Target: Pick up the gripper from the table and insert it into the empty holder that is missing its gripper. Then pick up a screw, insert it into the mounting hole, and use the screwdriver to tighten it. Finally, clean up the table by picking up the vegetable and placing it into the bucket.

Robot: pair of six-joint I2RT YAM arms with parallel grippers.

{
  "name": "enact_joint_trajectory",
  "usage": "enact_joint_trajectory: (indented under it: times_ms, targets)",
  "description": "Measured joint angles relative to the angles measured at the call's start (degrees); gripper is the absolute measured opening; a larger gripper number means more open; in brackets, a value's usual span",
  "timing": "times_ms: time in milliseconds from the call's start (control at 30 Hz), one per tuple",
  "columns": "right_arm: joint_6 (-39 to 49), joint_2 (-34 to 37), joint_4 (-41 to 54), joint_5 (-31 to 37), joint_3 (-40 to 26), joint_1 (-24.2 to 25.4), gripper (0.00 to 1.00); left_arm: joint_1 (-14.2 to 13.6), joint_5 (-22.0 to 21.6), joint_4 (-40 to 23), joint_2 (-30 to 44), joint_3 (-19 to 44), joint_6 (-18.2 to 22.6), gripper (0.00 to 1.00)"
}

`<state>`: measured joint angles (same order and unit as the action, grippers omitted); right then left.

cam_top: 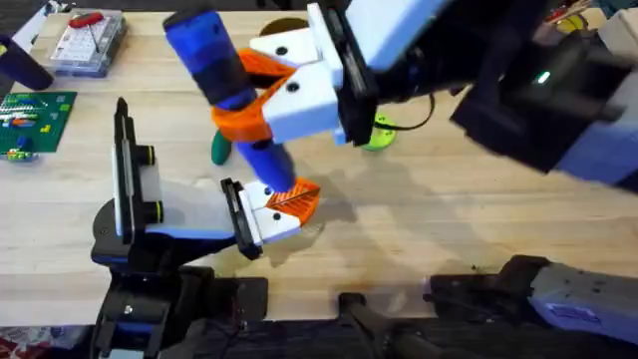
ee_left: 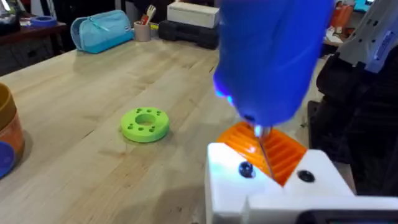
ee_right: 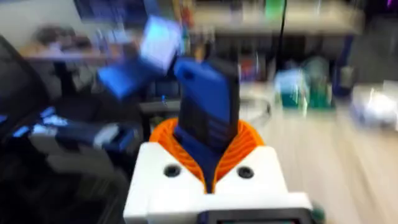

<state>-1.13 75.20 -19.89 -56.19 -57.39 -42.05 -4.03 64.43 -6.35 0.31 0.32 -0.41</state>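
Over the middle of the overhead view, two white grippers with orange ribbed pads. Right gripper [cam_top: 261,98] raised close under the camera and clamped round one thick bright-blue cylindrical screwdriver [cam_top: 221,70], tilted, dark cap uppermost, narrow end pointing down. Left gripper [cam_top: 289,202] low over the light wooden plank tabletop [cam_top: 449,219], right at the screwdriver's lower end; closed. One small smooth dark-green oval vegetable [cam_top: 220,150] lying on the tabletop just beside the screwdriver's shaft, outside any container. One lime-green ring-shaped disc [cam_top: 380,136] half hidden behind the right gripper. At the far left corner, one clear plastic box [cam_top: 88,45] with one small red-handled tool [cam_top: 88,19] at its top, on or inside not clear. Nearer along the left edge, one green toy-brick baseplate with coloured bricks.

From the left wrist, the screwdriver looming large and blue, its short metal tip [ee_left: 262,140] coming down against the orange pads of the left gripper. Lime-green disc flat on the tabletop, several small holes round its ring. At the view's edge, one round orange-brown bucket [ee_left: 5,127] with a blue band, well apart from the disc; contents hidden. Far back, one light-blue zipped pouch [ee_left: 102,30].

From the right wrist, the right gripper closed on the screwdriver, orange pads pressed to both sides of the blue body.
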Motion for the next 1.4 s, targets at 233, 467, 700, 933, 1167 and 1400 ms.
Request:
enact_joint_trajectory:
  times_ms: [233, 467, 700, 933, 1167, 1400]
  targets:
    - [12.4, 0.9, 27.0, 4.6, -12.5, 3.5, 0.025, 0.0, -0.2, 0.0, 0.0, 0.0, 0.0, 0.004]
    - [23.7, 0.8, 42.5, 23.8, -21.3, 4.7, 0.025, 0.0, -0.2, 0.0, 0.0, 0.0, 0.0, 0.004]
    - [36.0, 3.1, 47.5, 54.1, -21.6, 6.5, 0.025, 0.0, -0.2, 0.1, 0.0, 0.0, 0.0, 0.004]
    - [40.1, 15.7, 53.3, 67.0, -21.9, 16.1, 0.025, 0.0, -0.2, 0.1, 0.0, 0.0, 0.0, 0.004]
    - [42.4, 29.2, 53.2, 69.9, -22.0, 26.8, 0.025, 0.0, -0.4, 0.1, 0.0, 0.0, 0.0, 0.004]
    - [46.5, 37.8, 53.0, 70.7, -22.0, 31.8, 0.025, 0.0, -0.4, 0.1, 0.0, 0.0, 0.0, 0.004]
